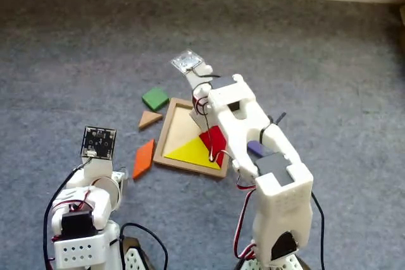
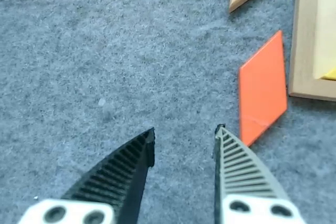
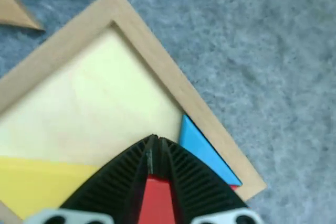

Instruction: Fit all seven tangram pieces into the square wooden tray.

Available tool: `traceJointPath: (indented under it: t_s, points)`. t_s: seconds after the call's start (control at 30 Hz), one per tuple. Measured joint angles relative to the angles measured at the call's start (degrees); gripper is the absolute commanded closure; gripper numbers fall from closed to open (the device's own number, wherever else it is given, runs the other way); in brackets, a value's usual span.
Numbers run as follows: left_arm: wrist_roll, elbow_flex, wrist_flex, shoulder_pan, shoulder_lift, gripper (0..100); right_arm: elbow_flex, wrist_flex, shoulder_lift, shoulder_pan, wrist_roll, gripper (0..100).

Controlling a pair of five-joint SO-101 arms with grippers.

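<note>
The square wooden tray (image 1: 166, 132) lies mid-carpet with a yellow triangle (image 1: 190, 151) and a red triangle (image 1: 215, 138) inside. In the right wrist view a blue triangle (image 3: 202, 148) lies against the tray rim (image 3: 157, 56). My right gripper (image 3: 155, 139) is shut over the tray floor, tips touching, and the red piece (image 3: 157, 203) shows in the gap behind them. My left gripper (image 2: 185, 128) hangs open over bare carpet. The orange parallelogram (image 2: 262, 90) lies just beside one fingertip. A green square (image 1: 155, 98) and a tan triangle (image 1: 149, 119) lie left of the tray.
A purple piece (image 1: 256, 148) lies on the carpet right of the tray, partly behind the right arm (image 1: 240, 124). The left arm (image 1: 95, 181) stands at the lower left. Grey carpet stretches all around, with a pale wall strip along the far edge.
</note>
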Motion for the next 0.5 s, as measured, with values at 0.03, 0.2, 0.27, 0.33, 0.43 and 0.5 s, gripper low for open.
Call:
traceJointPath:
  t_s: [0.03, 0.2, 0.27, 0.33, 0.43, 0.5]
  points:
    - [0.0, 0.0, 0.0, 0.0, 0.0, 81, 0.0, 1.1, -0.7, 0.1, 0.4, 99.3]
    - [0.0, 0.0, 0.0, 0.0, 0.0, 81, 0.1, 2.8, -7.6, 0.1, 1.0, 99.3]
    - [0.0, 0.0, 0.0, 0.0, 0.0, 81, 1.5, 3.3, -12.0, 0.1, 1.0, 99.3]
    - [0.0, 0.0, 0.0, 0.0, 0.0, 81, 4.5, 3.3, -16.1, 0.1, 1.1, 99.3]
    - [0.0, 0.0, 0.0, 0.0, 0.0, 81, 10.0, 3.6, -22.4, 0.1, 1.1, 99.3]
    - [0.0, 0.0, 0.0, 0.0, 0.0, 81, 13.7, 3.7, -26.8, 0.1, 1.1, 99.3]
